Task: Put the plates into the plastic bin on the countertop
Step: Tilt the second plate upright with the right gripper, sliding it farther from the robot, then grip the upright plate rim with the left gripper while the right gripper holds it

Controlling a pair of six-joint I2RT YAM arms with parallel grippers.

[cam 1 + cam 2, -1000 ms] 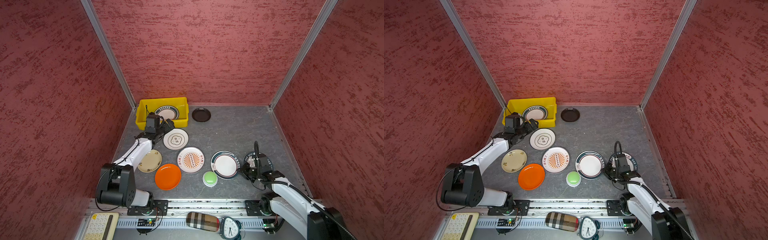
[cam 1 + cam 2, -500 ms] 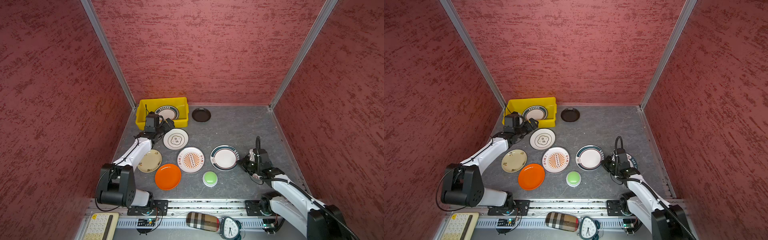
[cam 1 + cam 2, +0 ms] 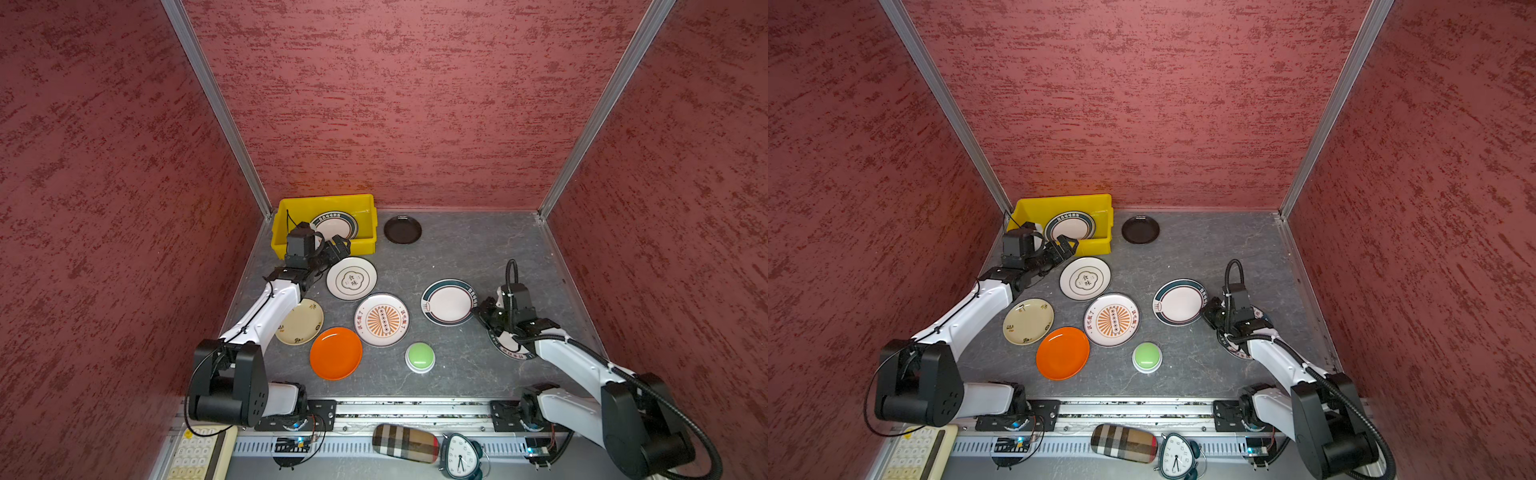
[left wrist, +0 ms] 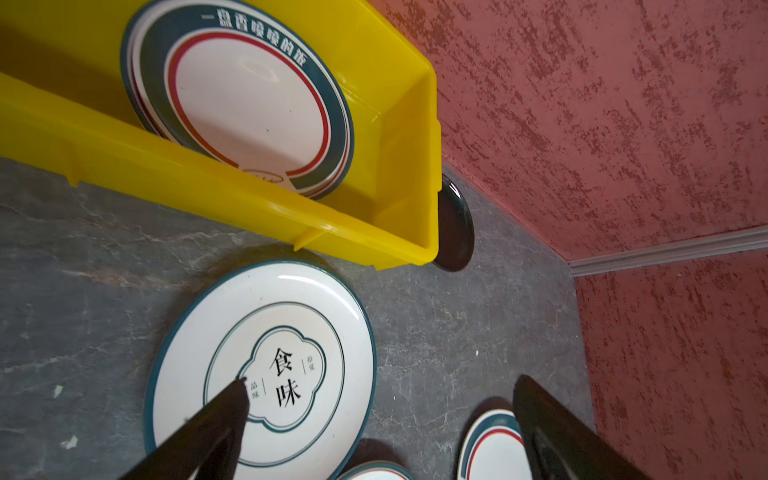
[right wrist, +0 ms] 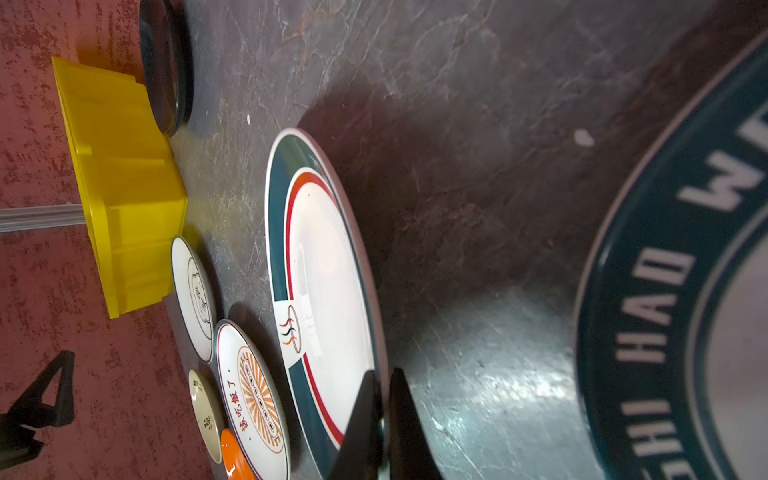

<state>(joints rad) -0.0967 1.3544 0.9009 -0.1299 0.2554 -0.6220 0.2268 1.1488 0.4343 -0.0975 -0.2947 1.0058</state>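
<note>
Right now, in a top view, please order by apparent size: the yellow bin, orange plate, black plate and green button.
Largest: yellow bin.
Next: orange plate.
The black plate and green button look nearly alike; the plate lies farther from the camera, so unranked.

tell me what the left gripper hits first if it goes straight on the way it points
Probably the plastic bin, at the end of its near wall beside the black plate: the open left gripper aims there. Depth is unclear; it might slip past onto that plate.
</note>
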